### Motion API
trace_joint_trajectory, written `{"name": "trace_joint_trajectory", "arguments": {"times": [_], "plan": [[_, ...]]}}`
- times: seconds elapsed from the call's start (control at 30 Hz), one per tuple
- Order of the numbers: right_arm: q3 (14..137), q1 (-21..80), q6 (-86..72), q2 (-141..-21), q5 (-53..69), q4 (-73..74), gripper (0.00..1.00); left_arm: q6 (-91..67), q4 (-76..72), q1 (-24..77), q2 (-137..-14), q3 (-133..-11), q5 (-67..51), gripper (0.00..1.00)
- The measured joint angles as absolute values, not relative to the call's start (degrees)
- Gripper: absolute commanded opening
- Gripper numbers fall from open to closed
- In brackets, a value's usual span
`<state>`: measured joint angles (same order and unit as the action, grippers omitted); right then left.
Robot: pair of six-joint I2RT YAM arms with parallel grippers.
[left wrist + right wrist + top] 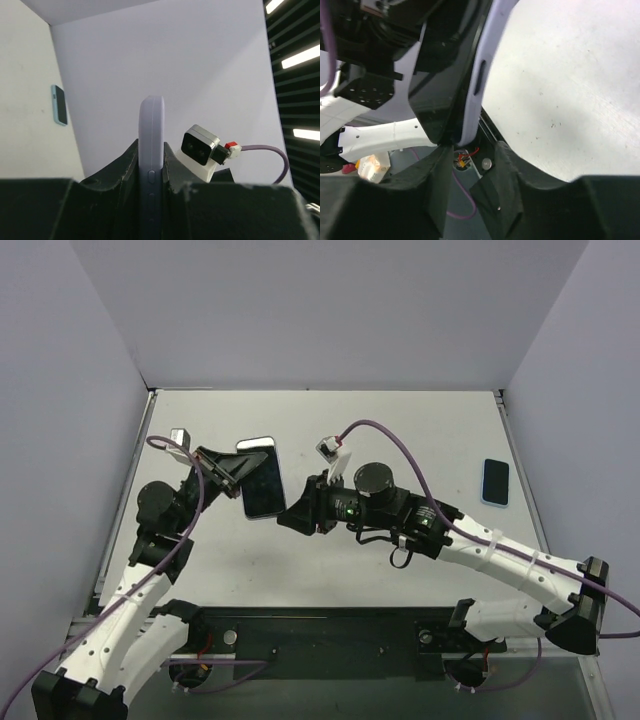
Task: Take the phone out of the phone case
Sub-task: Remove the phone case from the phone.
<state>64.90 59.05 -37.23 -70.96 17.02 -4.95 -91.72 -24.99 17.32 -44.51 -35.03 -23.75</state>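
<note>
Above the left-centre of the worktop, left gripper (232,472) clamps the phone case (151,150) across its faces, with the phone (262,490) inside, lifted off the surface. Right gripper (290,517) straddles the lower corner; cannot tell whether its fingers bite. Judgement: pinch the case lip only, peel outward, left clamp firm.

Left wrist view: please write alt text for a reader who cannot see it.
A lavender phone case stands edge-on, clamped in the left gripper. Behind it is the right arm's white wrist camera with a purple cable; at left, a blue-cased phone lies on the table.
</note>
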Motion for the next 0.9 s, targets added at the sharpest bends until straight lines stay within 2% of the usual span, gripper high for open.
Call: {"name": "trace_joint_trajectory", "arguments": {"times": [0.07, 0.23, 0.37, 0.63, 0.9], "plan": [[62.9, 59.4, -37.4, -69.2, 15.1, -3.6, 0.49, -87.4, -19.8, 18.0, -43.0, -36.4, -23.1, 0.00], [51.6, 57.9, -42.2, -60.6, 12.9, -4.2, 0.52, -82.9, -15.7, 19.5, -36.3, -37.4, -22.3, 0.00], [46.4, 57.5, -49.8, -56.4, 15.0, -9.4, 0.45, -83.2, -19.2, 19.6, -34.5, -36.2, -20.8, 0.00], [48.8, 58.6, -59.7, -58.8, 21.1, -25.3, 0.29, -84.8, -20.0, 19.6, -37.7, -32.7, -19.4, 0.00], [48.9, 58.6, -64.7, -64.0, 22.9, -32.9, 0.25, -84.8, -20.1, 19.6, -37.1, -32.7, -19.2, 0.00]]}}
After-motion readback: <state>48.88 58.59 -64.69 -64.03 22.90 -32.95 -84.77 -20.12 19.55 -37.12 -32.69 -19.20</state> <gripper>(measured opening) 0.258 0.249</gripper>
